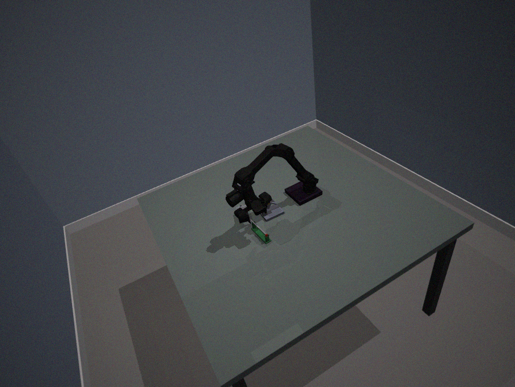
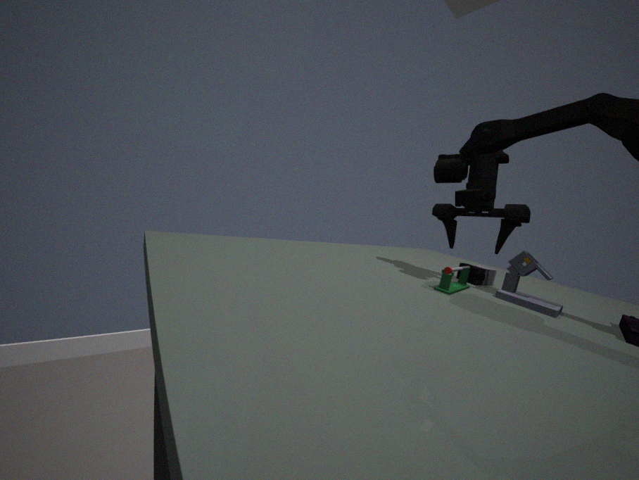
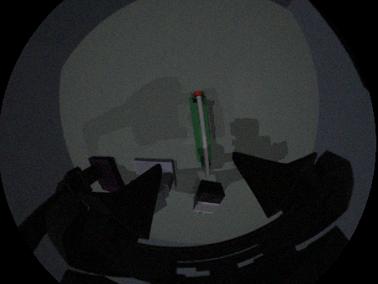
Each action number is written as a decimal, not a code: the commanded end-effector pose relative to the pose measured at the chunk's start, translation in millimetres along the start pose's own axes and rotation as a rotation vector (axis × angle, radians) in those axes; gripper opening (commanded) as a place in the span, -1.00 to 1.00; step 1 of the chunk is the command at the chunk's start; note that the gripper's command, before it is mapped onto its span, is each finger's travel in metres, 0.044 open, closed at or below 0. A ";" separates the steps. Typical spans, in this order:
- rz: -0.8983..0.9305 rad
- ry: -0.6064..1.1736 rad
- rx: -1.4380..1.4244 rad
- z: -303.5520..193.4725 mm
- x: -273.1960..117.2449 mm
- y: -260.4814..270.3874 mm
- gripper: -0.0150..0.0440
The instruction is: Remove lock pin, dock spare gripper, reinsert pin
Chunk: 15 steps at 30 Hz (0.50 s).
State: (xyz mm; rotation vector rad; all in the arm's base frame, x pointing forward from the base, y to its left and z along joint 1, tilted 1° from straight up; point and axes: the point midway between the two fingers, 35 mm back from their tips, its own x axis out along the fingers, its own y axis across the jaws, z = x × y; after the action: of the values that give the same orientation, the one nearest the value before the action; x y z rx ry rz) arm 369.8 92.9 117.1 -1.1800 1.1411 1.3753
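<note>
The lock pin [image 1: 260, 229] [image 2: 460, 268] [image 3: 203, 125], a pale rod with a red head, lies lengthwise across the two uprights of the green rack [image 2: 450, 288] [image 3: 196, 125]. Its plain end sticks out past the rack towards the spare gripper. My gripper [image 2: 473, 250] [image 3: 196, 161] is wide open and empty, pointing down above the rack and the spare gripper. The grey mount [image 2: 511, 282] stands beside them, with its tilted socket [image 2: 521, 262] at the top. The spare gripper [image 2: 472, 274] [image 3: 211, 191], dark with a pale part, is on the table behind the rack in the exterior view.
The mount's long light base [image 1: 273, 213] [image 2: 529, 302] [image 3: 155, 167] lies between the rack and the arm's dark purple base plate [image 1: 297, 193] [image 2: 630, 330] [image 3: 108, 173]. A pale tube [image 2: 542, 269] slopes down from the mount's head.
</note>
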 end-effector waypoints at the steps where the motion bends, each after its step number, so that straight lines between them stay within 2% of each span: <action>1: -0.001 0.000 0.000 0.8 -10.5 1.1 1.00; 9: 0.000 0.000 0.002 1.8 -22.2 3.4 1.00; 15: -0.061 -0.010 0.011 4.9 -63.9 9.1 1.00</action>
State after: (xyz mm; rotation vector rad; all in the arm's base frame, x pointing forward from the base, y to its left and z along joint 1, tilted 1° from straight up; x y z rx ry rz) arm 366.2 91.4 156.0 -1.1799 1.1361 1.3658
